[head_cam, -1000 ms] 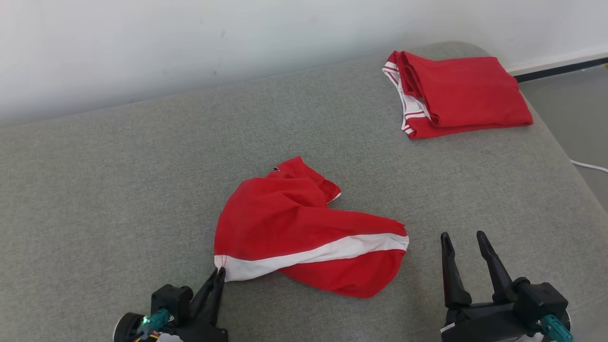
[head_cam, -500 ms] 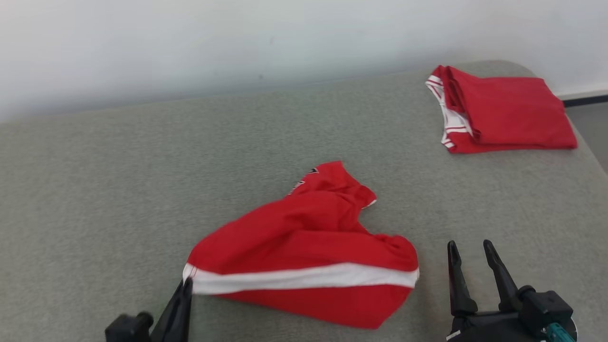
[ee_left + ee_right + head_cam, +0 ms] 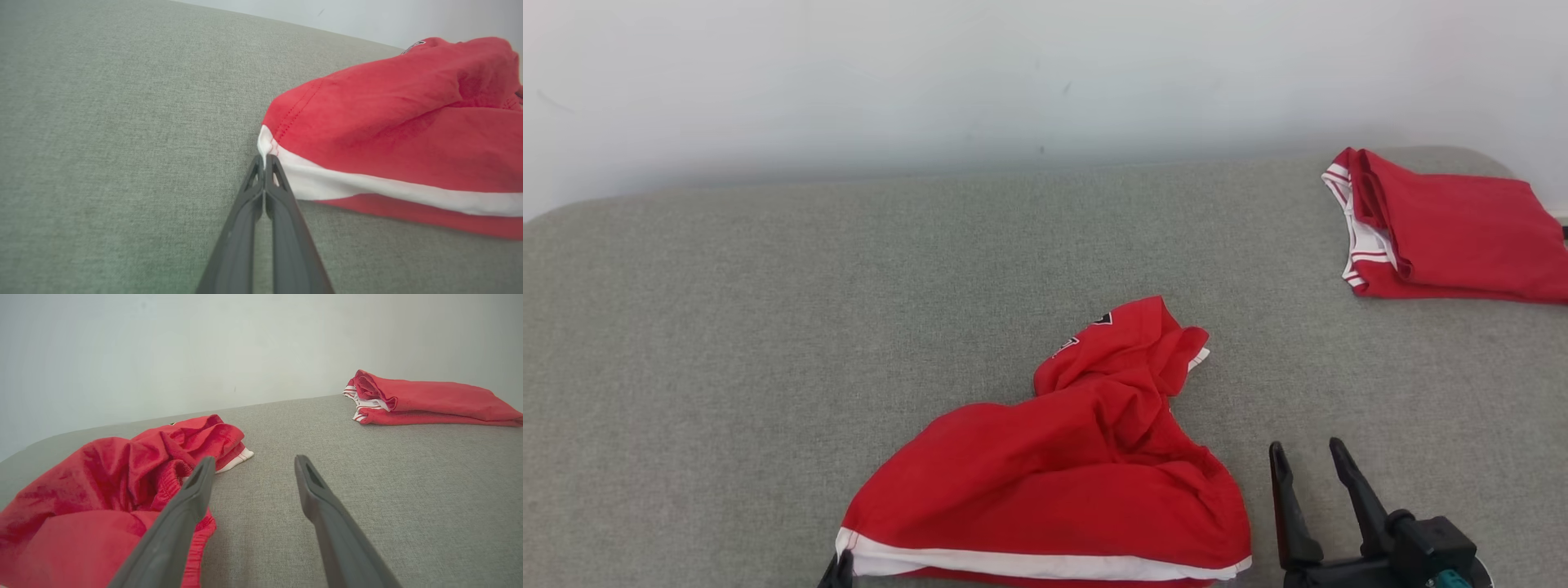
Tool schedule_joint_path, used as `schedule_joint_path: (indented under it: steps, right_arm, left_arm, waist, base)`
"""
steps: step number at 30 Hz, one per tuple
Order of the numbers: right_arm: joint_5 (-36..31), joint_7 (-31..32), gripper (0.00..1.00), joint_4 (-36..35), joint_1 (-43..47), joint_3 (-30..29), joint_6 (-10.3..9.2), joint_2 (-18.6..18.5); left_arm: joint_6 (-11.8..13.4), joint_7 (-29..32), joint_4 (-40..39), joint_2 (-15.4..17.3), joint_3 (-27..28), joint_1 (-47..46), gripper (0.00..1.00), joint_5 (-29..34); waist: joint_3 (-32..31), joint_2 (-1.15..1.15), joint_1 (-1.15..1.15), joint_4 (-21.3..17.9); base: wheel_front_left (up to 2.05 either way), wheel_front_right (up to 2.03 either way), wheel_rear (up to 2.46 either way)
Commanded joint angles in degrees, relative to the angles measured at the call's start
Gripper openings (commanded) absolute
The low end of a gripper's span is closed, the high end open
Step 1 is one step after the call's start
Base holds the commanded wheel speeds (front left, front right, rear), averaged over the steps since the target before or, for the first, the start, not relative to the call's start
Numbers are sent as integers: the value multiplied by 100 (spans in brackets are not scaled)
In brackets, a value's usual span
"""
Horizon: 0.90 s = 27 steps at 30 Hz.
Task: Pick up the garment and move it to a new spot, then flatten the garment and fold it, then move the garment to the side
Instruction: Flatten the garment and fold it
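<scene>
1. Garment [image 3: 1062, 482]: red cloth with a white band along one hem, loose and rumpled. It lies at the near edge of the grey padded surface [image 3: 768, 327], a little right of that edge's middle. One bunched part rises toward the far edge and bears a small dark mark, possibly a logo, too small to read.

2. Left gripper [image 3: 264, 158]: fingers pressed fully together, with the white-banded corner at the garment's left end pinched between the tips. It sits at the near edge.

3. Right gripper [image 3: 1305, 447]: fingers spread wide with nothing between them. It sits at the near edge, just beside the garment's right end. The head view shows a strip of bare surface between cloth and fingers.

4. Folded red cloth [image 3: 1454, 237]: white trim with red stripes on its left side. It is folded flat at the far right corner, well apart from the garment.

5. Wall [image 3: 931, 73]: pale and plain, directly behind the far edge.
</scene>
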Motion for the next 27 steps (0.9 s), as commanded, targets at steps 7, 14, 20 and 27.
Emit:
schedule_joint_path:
  steps: [7, 14, 20, 27]
  right_arm:
    - [82, 2, 100, 15, 288, 333, -15, -296]
    - [310, 2, 100, -62, 806, 944, -15, -871]
    - [527, 1, 100, 116, 907, 1552, -15, -1319]
    - [619, 1, 100, 434, 458, 2079, -15, -1560]
  left_arm:
    - [13, -17, -90, -48, 119, 181, 100, 119]
    - [13, -17, -223, 86, 275, 321, 100, 180]
    - [13, -17, -37, 340, 63, 20, 100, 45]
    - [13, -18, 489, 788, -792, -549, 100, -323]
  waist:
    - [-227, 0, 0, -48]
    - [-344, 0, 0, -18]
    - [-265, 0, 0, -41]
    - [-99, 0, 0, -106]
  base:
    - [0, 0, 0]
    - [0, 0, 0]
    - [0, 0, 0]
    - [0, 0, 0]
